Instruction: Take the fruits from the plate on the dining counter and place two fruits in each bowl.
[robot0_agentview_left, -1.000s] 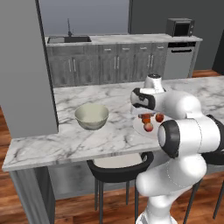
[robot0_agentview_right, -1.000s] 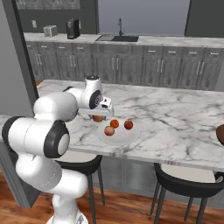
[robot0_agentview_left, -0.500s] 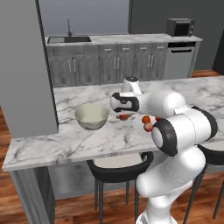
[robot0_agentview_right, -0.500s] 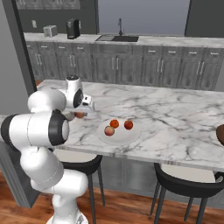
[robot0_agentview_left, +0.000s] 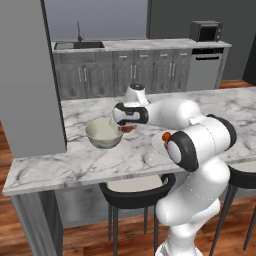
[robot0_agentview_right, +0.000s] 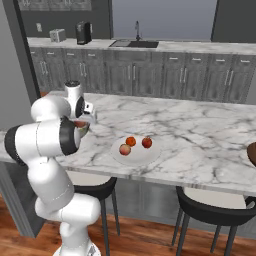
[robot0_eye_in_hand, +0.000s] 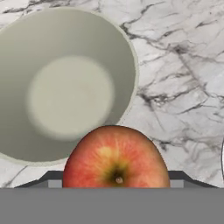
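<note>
Gripper (robot0_agentview_left: 126, 128) holds a red apple (robot0_eye_in_hand: 116, 158) between its fingers, just beside the rim of the pale cream-green bowl (robot0_agentview_left: 104, 134) on the dining counter (robot0_agentview_left: 75, 162). From the hand view, the apple sits at the bowl's edge, partly over the rim and partly over the marble beside it, with its stem end facing the camera; the bowl's inside looks bare. In the left base view the fruit shows as a red spot under the hand, on the side of the bowl that faces the plate.

Away from the bowl along the counter lies the white plate (robot0_agentview_right: 152, 156), with three fruits on it: an orange-red one (robot0_agentview_right: 130, 141), a darker red one (robot0_agentview_right: 146, 142) next to it, and a paler peach-coloured one (robot0_agentview_right: 125, 149) nearest the counter's front edge. They sit close together, well apart from the bowl. Far past the plate, at the picture's right edge, a dark brown bowl (robot0_agentview_right: 251, 153) shows in part.
</note>
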